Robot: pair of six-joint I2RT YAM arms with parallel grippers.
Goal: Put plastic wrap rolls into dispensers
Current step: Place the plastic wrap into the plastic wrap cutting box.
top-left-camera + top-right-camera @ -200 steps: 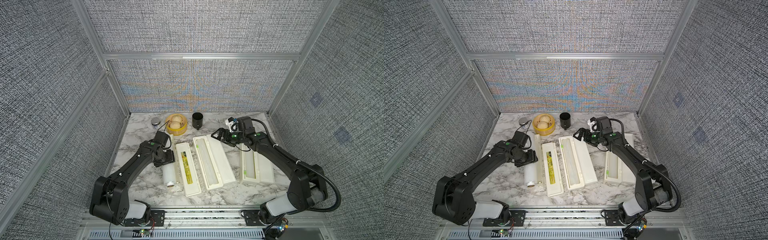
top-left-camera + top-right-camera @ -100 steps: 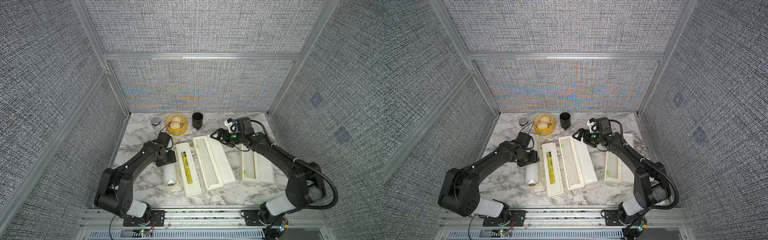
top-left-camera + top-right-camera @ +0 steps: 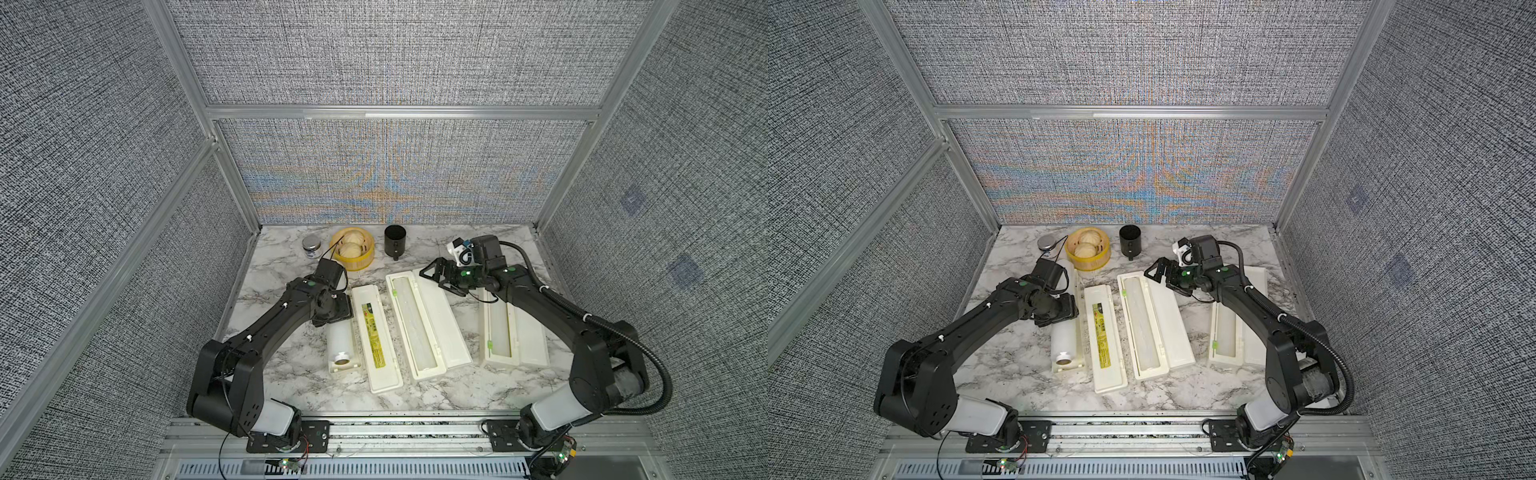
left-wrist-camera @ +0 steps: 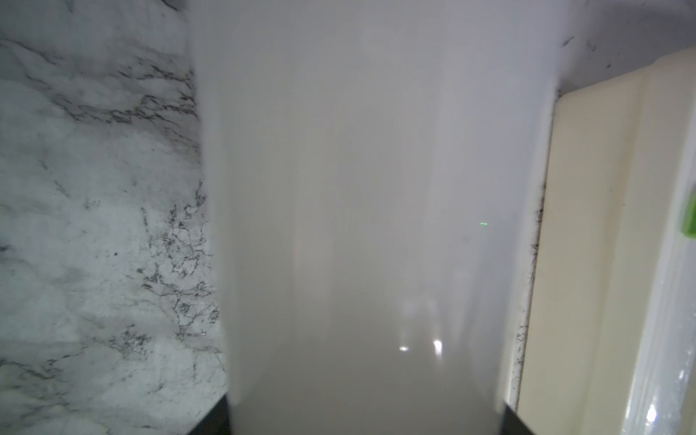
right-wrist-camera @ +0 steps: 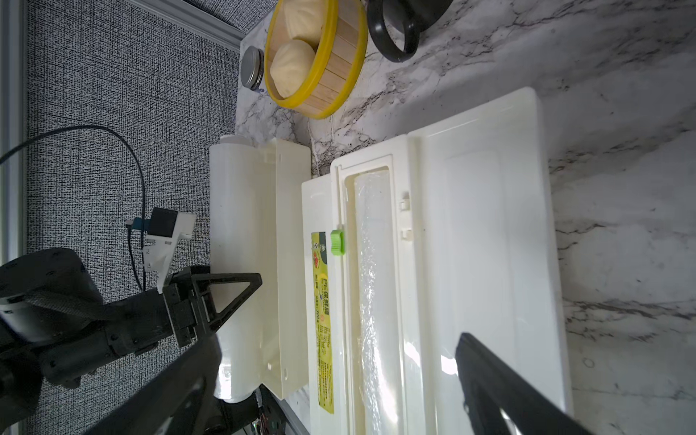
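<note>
Left jaws are closed partway around the plastic wrap roll (image 3: 341, 338), gripping it from above at about mid-length, and the left arm (image 3: 286, 307) is clearly the nearer one. The roll is held just above the open tray of the left dispenser (image 3: 345, 369). Its long axis is parallel to the tray, running far-to-near on the counter (image 3: 291, 365), with the brown core end toward the near edge. It doesn't look seated to me yet (can't confirm the far end, the left jaws hide it). The lid (image 3: 386, 370) lies flat, folded out toward the middle dispenser (image 3: 440, 316). My read of the next move: lower the roll in, let go, lift straight up, then swing that lid over the roll. On the right arm (image 3: 540, 303), the right jaws stand wide and hold nothing. They hover over the far end of the middle dispenser, well apart from the roll. The label strip (image 5: 322, 312) on the lid reads "PE保鮮膜"; the finer print below is too small to read. The green clip (image 5: 337, 243) has no writing.
</note>
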